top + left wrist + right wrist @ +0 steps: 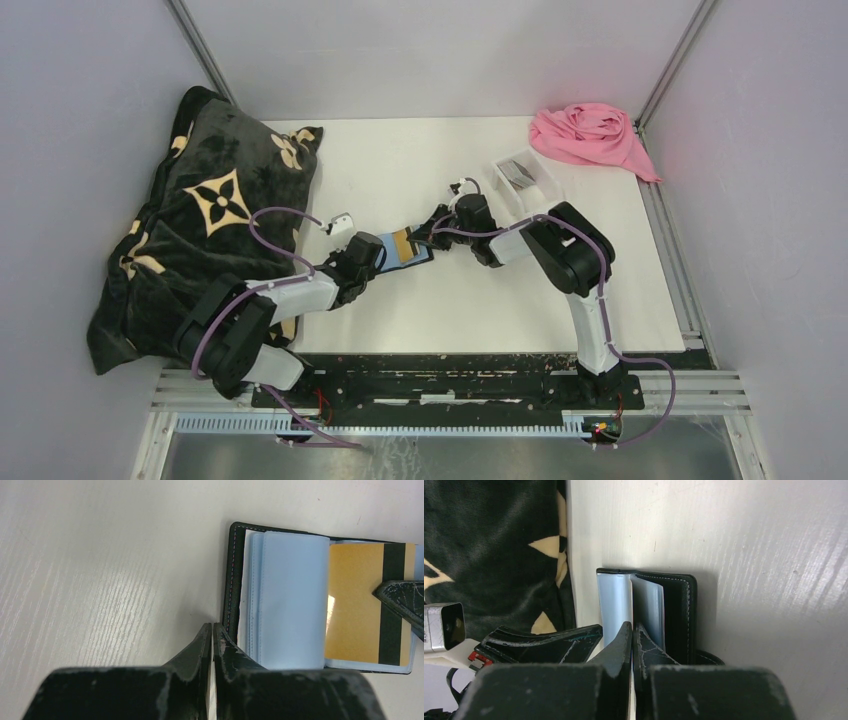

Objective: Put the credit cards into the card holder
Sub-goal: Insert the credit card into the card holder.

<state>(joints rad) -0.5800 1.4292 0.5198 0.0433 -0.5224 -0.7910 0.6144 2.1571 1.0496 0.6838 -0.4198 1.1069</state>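
Left fingers (195,652), perhaps on card holder (290,600)

Finishes as we see them:
card holder (232,580) black leather-look, white stitching, smooth blue-grey plastic sleeves (290,600); gold card (352,610) glossy plastic; table (100,580) matt white, fine-grained; left gripper (212,629) scuffed black plastic; pillow (200,220) plush cloth.

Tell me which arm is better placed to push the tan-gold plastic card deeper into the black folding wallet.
Right: the right gripper is shut on the tan-gold plastic card. The left gripper, shut, sits at an edge of the black folding wallet.
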